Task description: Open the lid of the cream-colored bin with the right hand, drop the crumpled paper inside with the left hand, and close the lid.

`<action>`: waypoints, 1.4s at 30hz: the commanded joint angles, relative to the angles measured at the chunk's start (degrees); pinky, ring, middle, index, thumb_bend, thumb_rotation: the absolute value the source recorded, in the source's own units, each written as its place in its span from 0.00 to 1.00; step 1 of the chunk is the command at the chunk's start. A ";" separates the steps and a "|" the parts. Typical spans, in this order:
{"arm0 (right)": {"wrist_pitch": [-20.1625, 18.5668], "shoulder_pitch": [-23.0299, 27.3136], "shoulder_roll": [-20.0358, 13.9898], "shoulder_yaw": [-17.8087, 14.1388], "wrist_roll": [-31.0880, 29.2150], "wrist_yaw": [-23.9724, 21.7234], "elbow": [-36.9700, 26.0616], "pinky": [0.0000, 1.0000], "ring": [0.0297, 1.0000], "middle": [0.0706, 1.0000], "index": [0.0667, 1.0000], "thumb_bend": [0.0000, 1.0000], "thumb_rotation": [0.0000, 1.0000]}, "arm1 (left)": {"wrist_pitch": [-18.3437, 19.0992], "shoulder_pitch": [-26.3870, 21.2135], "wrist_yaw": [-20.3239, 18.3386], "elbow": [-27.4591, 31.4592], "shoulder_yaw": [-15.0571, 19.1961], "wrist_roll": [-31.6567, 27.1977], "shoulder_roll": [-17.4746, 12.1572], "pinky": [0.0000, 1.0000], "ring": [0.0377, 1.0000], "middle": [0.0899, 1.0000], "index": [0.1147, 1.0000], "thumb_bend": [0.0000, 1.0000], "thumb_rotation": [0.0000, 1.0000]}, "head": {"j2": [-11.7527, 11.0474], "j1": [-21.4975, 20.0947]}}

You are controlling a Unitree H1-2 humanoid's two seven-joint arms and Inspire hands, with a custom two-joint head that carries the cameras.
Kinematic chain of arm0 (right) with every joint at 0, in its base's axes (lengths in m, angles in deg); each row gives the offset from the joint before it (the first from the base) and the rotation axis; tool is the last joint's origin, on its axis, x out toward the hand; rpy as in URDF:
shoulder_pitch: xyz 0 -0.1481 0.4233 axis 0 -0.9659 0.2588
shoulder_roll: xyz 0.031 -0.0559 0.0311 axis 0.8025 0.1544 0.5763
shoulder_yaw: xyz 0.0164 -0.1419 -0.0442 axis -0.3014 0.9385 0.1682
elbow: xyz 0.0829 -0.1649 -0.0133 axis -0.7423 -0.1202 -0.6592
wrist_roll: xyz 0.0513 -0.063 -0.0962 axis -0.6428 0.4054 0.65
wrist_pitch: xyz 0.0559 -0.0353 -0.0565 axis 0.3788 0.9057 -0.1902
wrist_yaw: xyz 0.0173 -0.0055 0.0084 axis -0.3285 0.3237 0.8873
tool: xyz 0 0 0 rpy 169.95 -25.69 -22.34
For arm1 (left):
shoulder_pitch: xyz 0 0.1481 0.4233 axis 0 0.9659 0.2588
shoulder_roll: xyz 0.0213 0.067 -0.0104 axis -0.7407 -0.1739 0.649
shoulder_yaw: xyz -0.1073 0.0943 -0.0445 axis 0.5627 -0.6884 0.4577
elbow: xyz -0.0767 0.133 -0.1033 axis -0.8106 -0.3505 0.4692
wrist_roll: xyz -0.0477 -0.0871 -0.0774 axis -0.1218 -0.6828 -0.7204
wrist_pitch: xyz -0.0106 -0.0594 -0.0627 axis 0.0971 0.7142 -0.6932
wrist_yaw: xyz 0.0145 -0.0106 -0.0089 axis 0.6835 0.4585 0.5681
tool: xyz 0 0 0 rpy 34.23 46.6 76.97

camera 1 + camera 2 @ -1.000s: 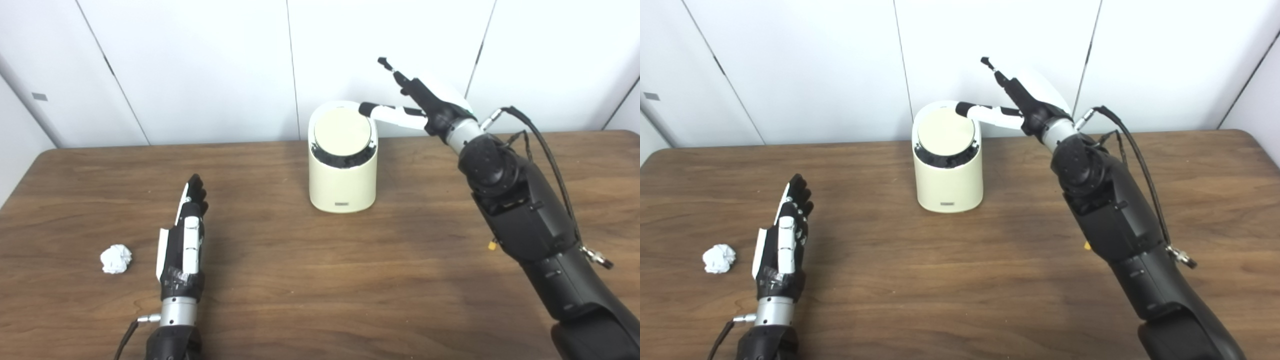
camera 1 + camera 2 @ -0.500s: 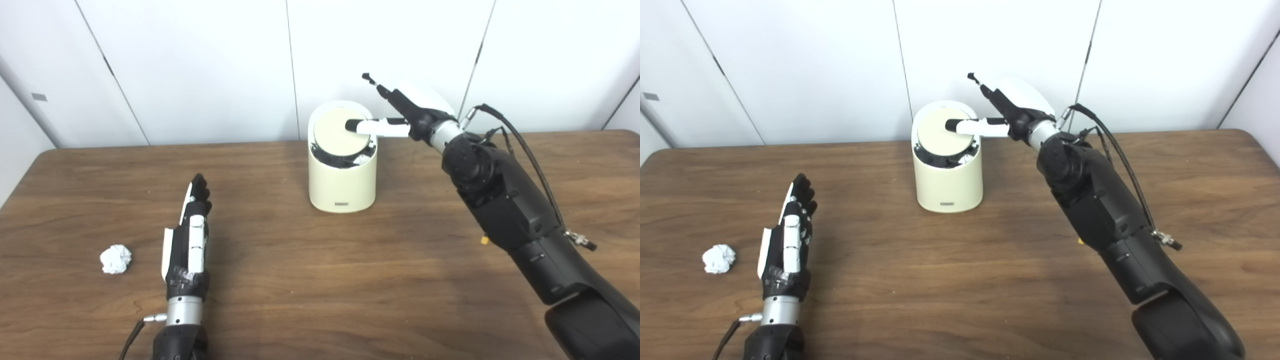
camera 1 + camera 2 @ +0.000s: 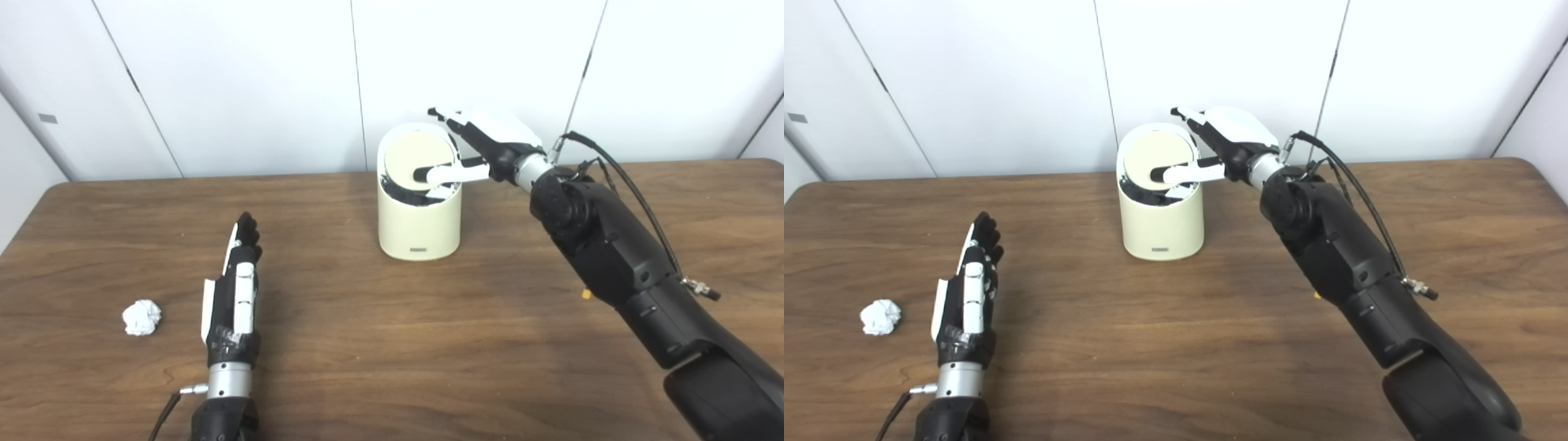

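The cream-colored bin (image 3: 419,220) stands at the table's far middle. Its round lid (image 3: 416,156) is tilted up at the back, and a dark gap with a bit of white shows under its front edge. My right hand (image 3: 484,147) is at the bin's top right, fingers apart, the thumb lying across the lid's lower part and the fingers behind its upper edge. The crumpled paper (image 3: 141,317) lies on the table at the near left. My left hand (image 3: 236,288) is held upright and open above the table, just right of the paper, not touching it.
The brown wooden table (image 3: 392,355) runs across the whole view. White wall panels stand right behind the bin. My right forearm (image 3: 618,257) crosses the table's right side, with a cable looping off it.
My right hand has come down and to the left from beside the bin onto its lid; the thumb now lies lower across the lid, which has not visibly moved. My left hand has barely shifted.
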 commanded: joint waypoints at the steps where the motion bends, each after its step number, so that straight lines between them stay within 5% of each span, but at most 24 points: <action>1: 1.78 4.07 0.16 -0.30 0.79 1.06 -0.99 0.97 0.97 0.93 0.95 0.71 0.81 | -1.06 1.77 0.18 -3.47 -1.38 -0.29 2.16 1.00 1.00 0.99 1.00 0.43 0.90 | 0.15 -0.05; 28: 1.34 4.40 0.66 -0.86 1.64 1.36 0.70 0.96 0.97 0.93 0.95 0.69 0.81 | -0.46 2.23 0.59 -2.14 -1.91 -0.94 2.38 1.00 1.00 0.99 1.00 0.43 0.94 | 0.31 -0.08; 42: 4.25 3.98 0.01 1.16 6.17 7.14 1.91 1.00 0.98 0.93 0.96 0.73 0.52 | -1.02 2.29 -0.23 -2.28 -1.86 -2.38 2.02 1.00 1.00 1.00 1.00 0.41 0.97 | 0.30 -0.24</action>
